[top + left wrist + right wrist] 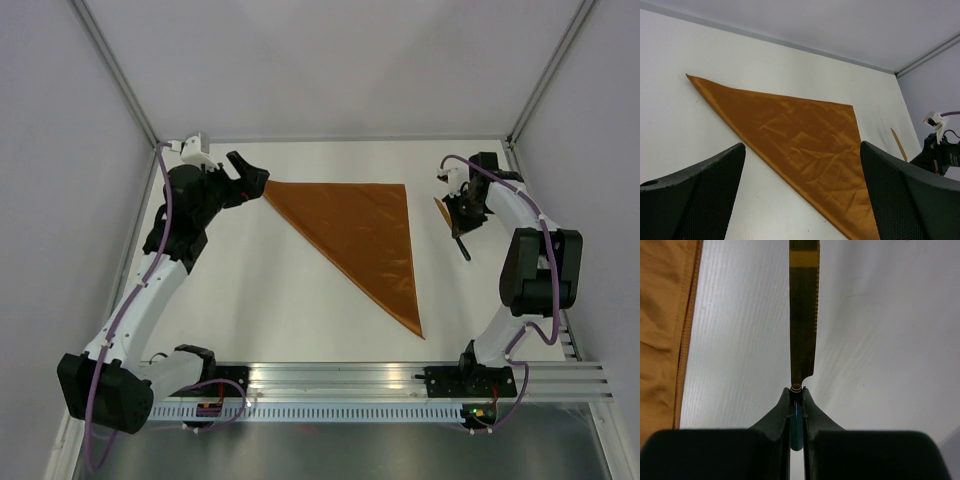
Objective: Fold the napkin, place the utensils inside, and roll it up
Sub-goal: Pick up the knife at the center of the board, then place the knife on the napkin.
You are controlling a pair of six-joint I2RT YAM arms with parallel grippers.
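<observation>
Knife (803, 330) is clenched in your right jaws, long axis straight ahead. Napkin (360, 235) lies at 9 o'clock; left jaws released.

The left arm (150, 290) reached forward from its base with the elbow bent. The left gripper (252, 170) held its fingers (700, 195) spread wide, with nothing between them. The right arm (525, 260) rose from its base and folded inward, wrist tipped down. The right gripper (797, 390) had its fingers pinched nearly together on the middle of the knife (803, 315), which stuck straight out beyond the fingertips.
</observation>
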